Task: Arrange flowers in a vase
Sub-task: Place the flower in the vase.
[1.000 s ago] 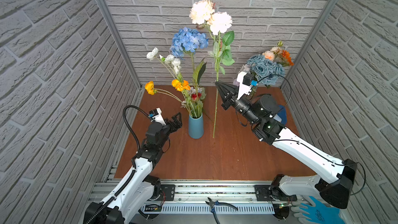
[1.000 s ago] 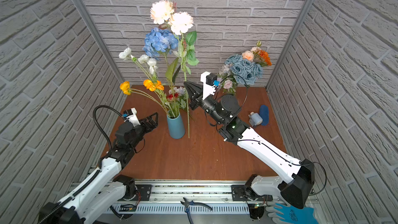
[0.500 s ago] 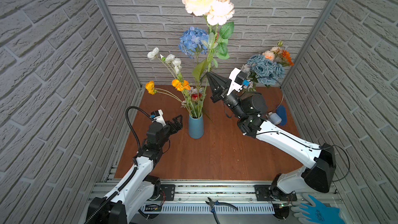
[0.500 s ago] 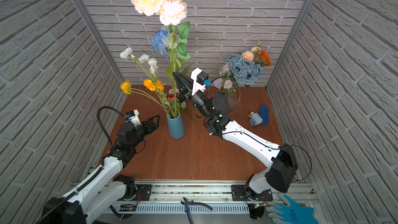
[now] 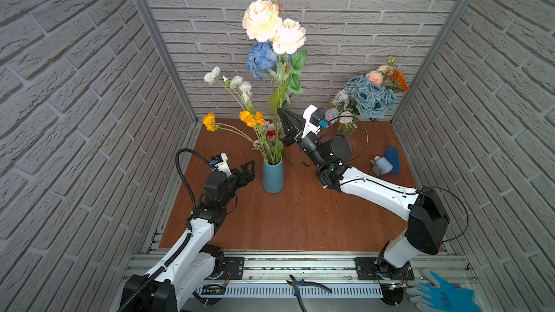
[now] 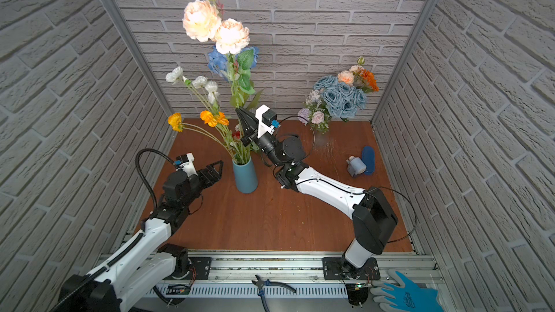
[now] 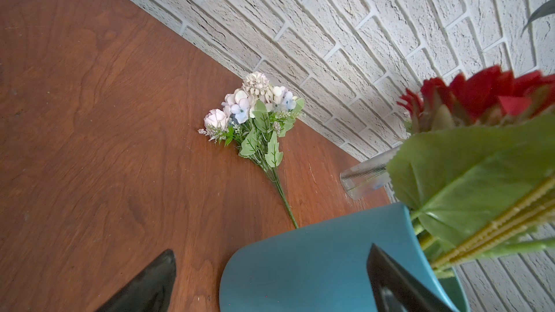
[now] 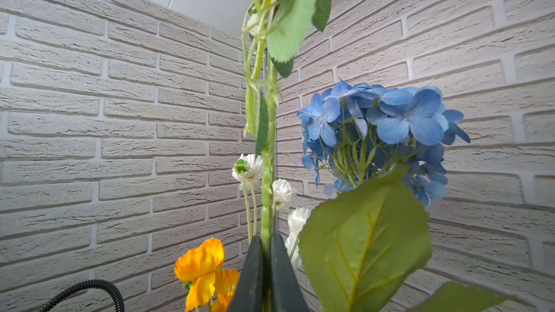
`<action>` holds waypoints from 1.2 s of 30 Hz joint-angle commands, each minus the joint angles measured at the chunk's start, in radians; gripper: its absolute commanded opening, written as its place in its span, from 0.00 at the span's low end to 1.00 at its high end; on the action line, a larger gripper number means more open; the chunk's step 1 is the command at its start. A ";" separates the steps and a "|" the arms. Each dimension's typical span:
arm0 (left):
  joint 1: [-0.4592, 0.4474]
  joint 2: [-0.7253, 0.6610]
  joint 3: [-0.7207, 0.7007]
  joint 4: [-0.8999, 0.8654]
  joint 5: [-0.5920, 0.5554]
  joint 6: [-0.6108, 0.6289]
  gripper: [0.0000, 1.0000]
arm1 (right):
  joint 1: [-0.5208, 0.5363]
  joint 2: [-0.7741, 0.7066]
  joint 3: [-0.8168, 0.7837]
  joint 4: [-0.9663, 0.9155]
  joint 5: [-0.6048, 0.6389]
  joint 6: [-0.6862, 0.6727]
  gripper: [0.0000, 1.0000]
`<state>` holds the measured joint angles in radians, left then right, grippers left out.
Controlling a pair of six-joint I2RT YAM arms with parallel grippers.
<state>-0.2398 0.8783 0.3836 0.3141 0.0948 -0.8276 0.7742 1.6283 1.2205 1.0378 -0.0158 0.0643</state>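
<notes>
A blue vase (image 5: 272, 177) (image 6: 245, 177) stands mid-table holding a blue hydrangea (image 5: 261, 58), orange poppies (image 5: 251, 117), white poppies (image 5: 237, 82) and a small red bloom (image 5: 271, 135). My right gripper (image 5: 280, 112) (image 8: 265, 240) is shut on the green stem (image 8: 265, 190) of the peach roses (image 5: 271, 24), upright above the vase. The stem's lower end is hidden behind the gripper. My left gripper (image 5: 247, 168) (image 7: 270, 250) stands open just left of the vase (image 7: 315, 265), holding nothing.
A lilac-white spray (image 7: 258, 112) lies on the table by the back wall. A bouquet of pale blue roses (image 5: 371, 97) stands back right. A small bottle (image 5: 381, 166) and a blue object (image 5: 392, 156) lie at the right. Pliers (image 5: 303, 285) and a blue glove (image 5: 441, 294) rest on the front rail.
My right gripper has carried the upright peach rose stem from right of the vase left over the vase. The left arm has hardly moved.
</notes>
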 commanded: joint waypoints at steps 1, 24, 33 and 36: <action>0.005 0.003 -0.006 0.052 0.006 0.008 0.98 | 0.008 0.006 -0.071 0.129 0.038 0.031 0.06; -0.018 0.027 0.008 0.052 -0.008 -0.006 0.98 | 0.031 0.113 -0.318 0.321 0.111 0.088 0.25; -0.031 0.019 -0.001 0.038 -0.020 -0.027 0.98 | 0.029 -0.040 -0.444 0.156 0.092 0.139 0.46; -0.034 0.024 -0.010 0.031 -0.032 -0.046 0.97 | 0.010 -0.104 -0.481 -0.013 0.115 0.212 0.47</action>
<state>-0.2661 0.9108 0.3836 0.3168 0.0864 -0.8536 0.7944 1.5906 0.7609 1.1542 0.0853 0.1997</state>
